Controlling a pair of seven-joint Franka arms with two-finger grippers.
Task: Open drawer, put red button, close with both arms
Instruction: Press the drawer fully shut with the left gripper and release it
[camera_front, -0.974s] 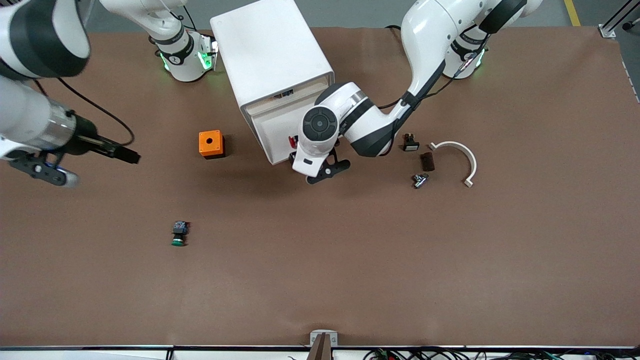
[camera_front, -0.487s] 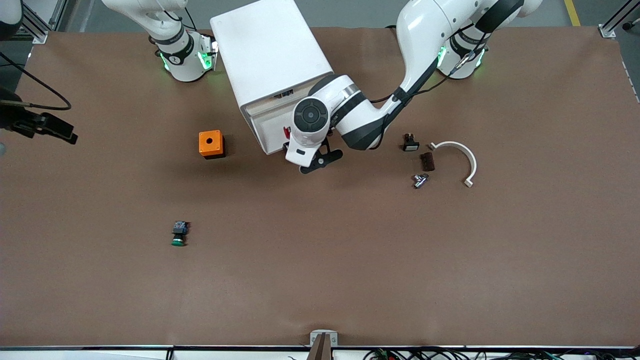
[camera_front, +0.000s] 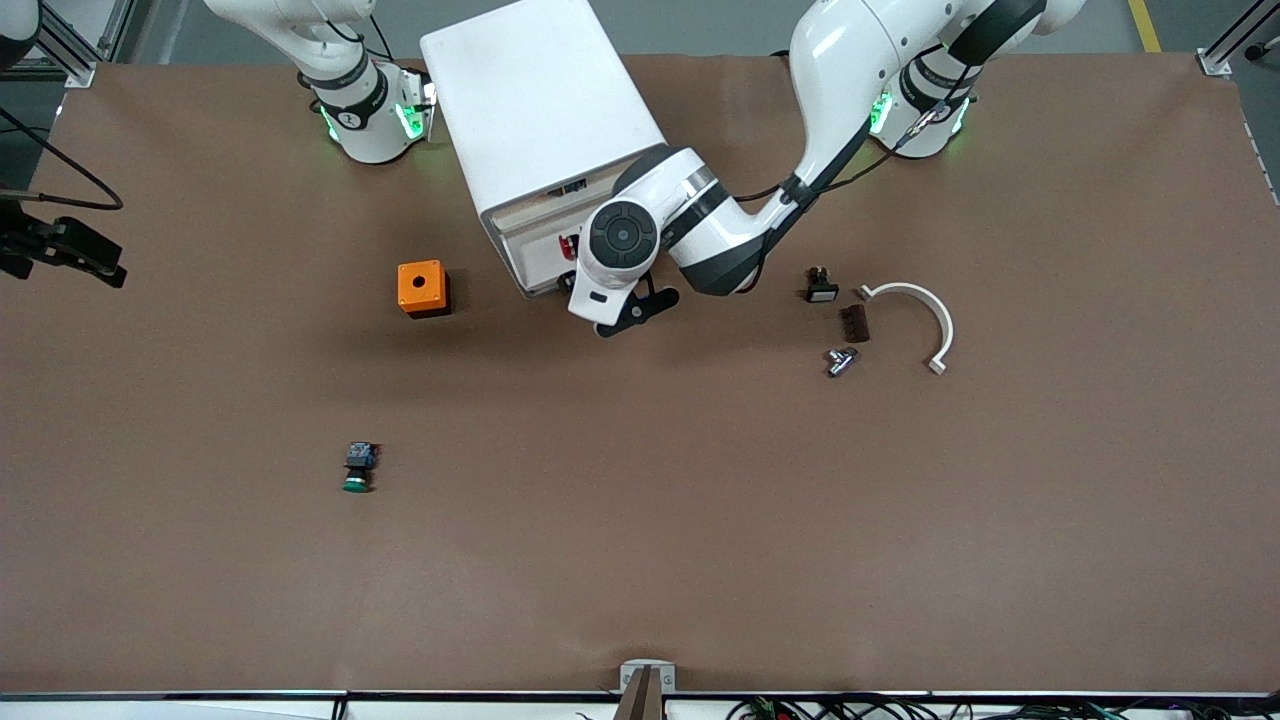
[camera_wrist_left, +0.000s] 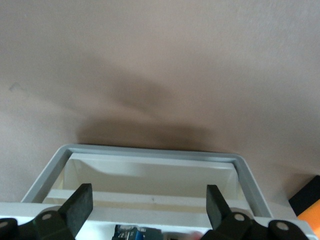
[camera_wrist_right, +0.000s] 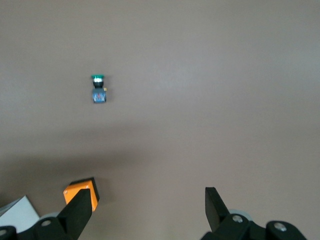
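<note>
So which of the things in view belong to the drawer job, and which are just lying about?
Job in hand:
- drawer, partly open
- red button, in it
- left claw, open over the drawer
- right claw, open, waiting at the right arm's end of the table

Lying about:
- orange box
- green button
- white curved piece
- small dark parts beside it

The left arm (camera_front: 840, 90) bends down from its base so its left gripper (camera_wrist_left: 147, 207) hangs low with its two fingers (camera_wrist_left: 80, 205) wide apart, while the right arm waits up high with the right gripper (camera_wrist_right: 147, 210) spread wide too.
</note>
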